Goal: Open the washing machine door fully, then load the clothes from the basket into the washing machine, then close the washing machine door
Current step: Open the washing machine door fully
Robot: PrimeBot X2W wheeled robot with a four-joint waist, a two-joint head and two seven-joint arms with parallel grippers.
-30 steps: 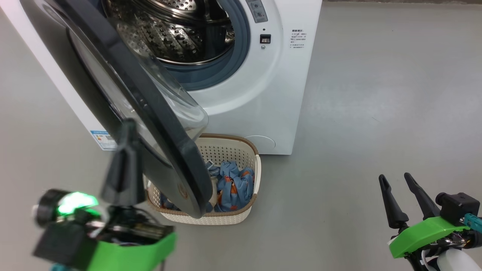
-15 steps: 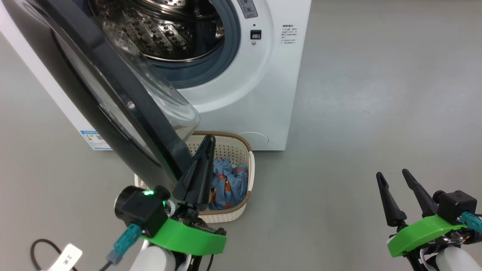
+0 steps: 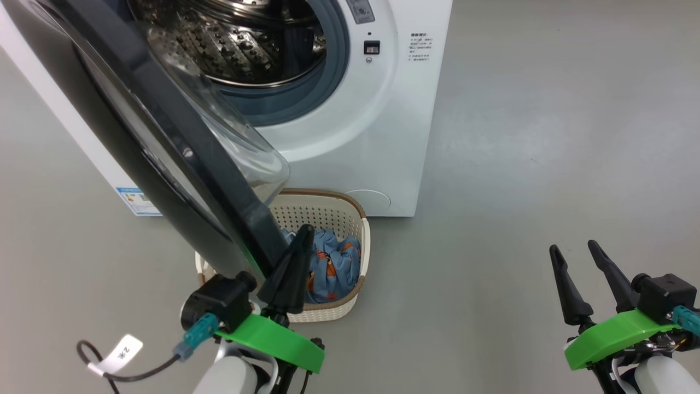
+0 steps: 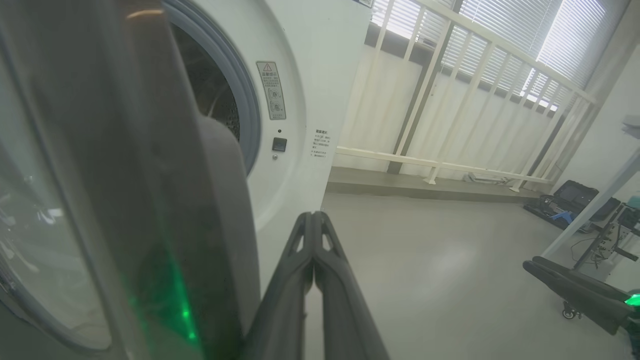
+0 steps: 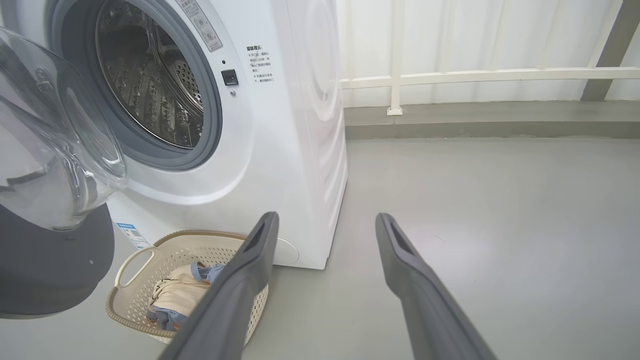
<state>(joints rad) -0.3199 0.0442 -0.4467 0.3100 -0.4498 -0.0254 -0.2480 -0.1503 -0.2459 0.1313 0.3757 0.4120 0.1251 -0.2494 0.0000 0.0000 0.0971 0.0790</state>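
The washing machine (image 3: pixel 383 137) stands ahead with its steel drum (image 3: pixel 246 44) exposed. The washing machine door (image 3: pixel 229 197) hangs open, swung out towards me on the left, its glass bowl (image 3: pixel 240 142) facing the drum. Under the door's lower edge sits the basket (image 3: pixel 328 195) with blue printed clothes (image 3: pixel 333 262); the right wrist view shows a cream cloth (image 5: pixel 180 292) in the basket (image 5: pixel 135 260). My left gripper (image 3: pixel 304 231) is shut on nothing, just right of the door's lower rim and over the basket. My right gripper (image 3: pixel 574 247) stands open, far right, holding nothing.
A cable with a white tag (image 3: pixel 123 347) lies at the lower left. Bare grey floor (image 3: pixel 547 137) stretches to the right of the machine. A white railing (image 4: pixel 450 100) runs behind it, and a black case (image 4: pixel 570 197) lies on the floor beyond.
My left gripper has come from the door's outer face around to its right edge, and is now clearly lower. The camera shifted slightly. The door and the right gripper stay as they were.
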